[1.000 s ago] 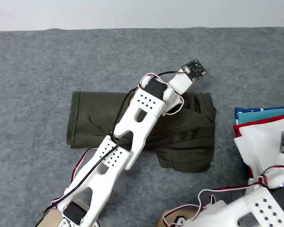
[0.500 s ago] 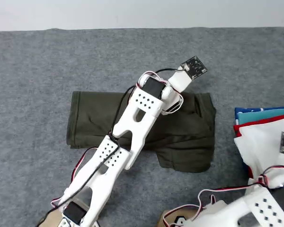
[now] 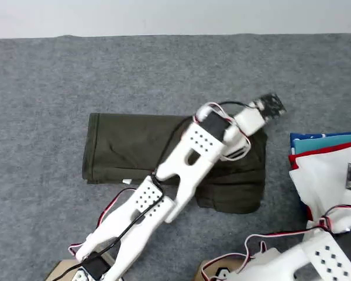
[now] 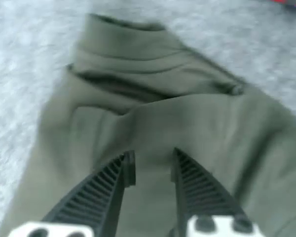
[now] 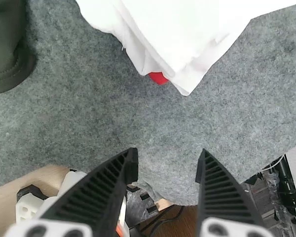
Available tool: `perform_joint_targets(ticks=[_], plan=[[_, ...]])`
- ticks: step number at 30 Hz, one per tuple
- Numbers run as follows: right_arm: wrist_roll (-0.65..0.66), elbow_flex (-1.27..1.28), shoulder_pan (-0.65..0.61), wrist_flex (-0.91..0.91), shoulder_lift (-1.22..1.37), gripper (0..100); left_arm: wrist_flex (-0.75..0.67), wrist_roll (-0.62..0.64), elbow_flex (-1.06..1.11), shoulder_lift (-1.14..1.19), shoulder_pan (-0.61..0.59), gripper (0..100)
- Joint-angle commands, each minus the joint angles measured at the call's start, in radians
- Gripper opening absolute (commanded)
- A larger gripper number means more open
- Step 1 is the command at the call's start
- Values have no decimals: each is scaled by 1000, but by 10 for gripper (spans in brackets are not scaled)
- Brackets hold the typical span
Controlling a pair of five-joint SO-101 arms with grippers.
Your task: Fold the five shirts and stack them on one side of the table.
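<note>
My left pincer (image 4: 150,159) hangs just above the dark green shirt (image 3: 123,146), fingers a little apart with nothing between them. In the last half second its arm has swung across toward the shirt's end nearest the stack (image 3: 330,175). The shirt itself lies unmoved on the table (image 3: 164,70). I judge a grab at that end comes next. My right pincer (image 5: 165,160) sits open beside the stack.

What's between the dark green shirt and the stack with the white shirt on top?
Just bare grey felt separates the green shirt and the stack, per the high view.
</note>
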Motion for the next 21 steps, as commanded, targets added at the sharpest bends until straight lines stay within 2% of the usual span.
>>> perform_joint_targets(ticks=[1, 6, 14, 21], plan=[[9, -5, 8, 4, -15, 197, 31, 6, 15, -69, 8, 112], [9, -5, 8, -2, -15, 197, 32, 6, 179, -198, 0, 113], [9, -3, 8, -25, -12, 197, 23, -6, 785, -608, 66, 151], [9, 51, 8, -50, -15, 197, -38, -38, 1032, -684, 144, 152]])
